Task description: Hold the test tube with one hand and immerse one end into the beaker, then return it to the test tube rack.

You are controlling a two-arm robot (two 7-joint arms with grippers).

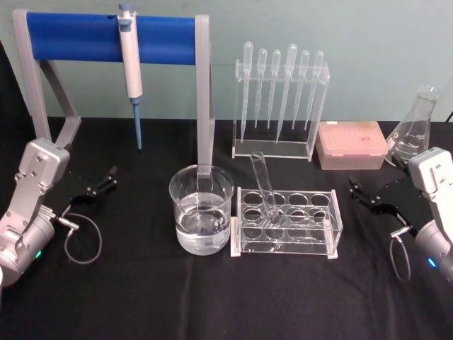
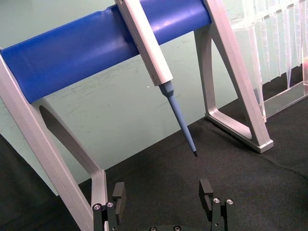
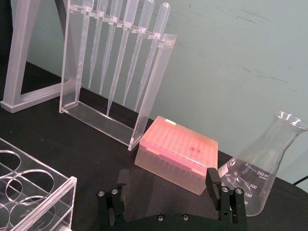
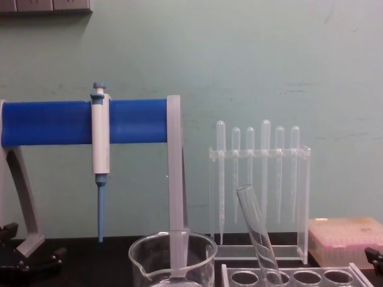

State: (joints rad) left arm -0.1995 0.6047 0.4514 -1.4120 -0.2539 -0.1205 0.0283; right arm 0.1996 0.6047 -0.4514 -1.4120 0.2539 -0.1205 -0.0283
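The test tube rack [image 1: 286,242] is sitting mid-table, with the water-filled beaker [image 1: 201,225] just left of it. The left gripper [image 1: 103,183], well left of it, and the right gripper [image 1: 364,195], near its right end, are both gaping empty. The test tube [image 1: 262,177] is leaning in the rack, near its left end.

Backed by a flat, pale green painted wall [image 4: 269,60], faintly scuffed and evenly lit. Fronted by a table draped in black woven cloth [image 1: 141,297], running back to the wall's foot. Fitted, high at the chest view's upper left, with pale rectangular wall plates [image 4: 45,5].
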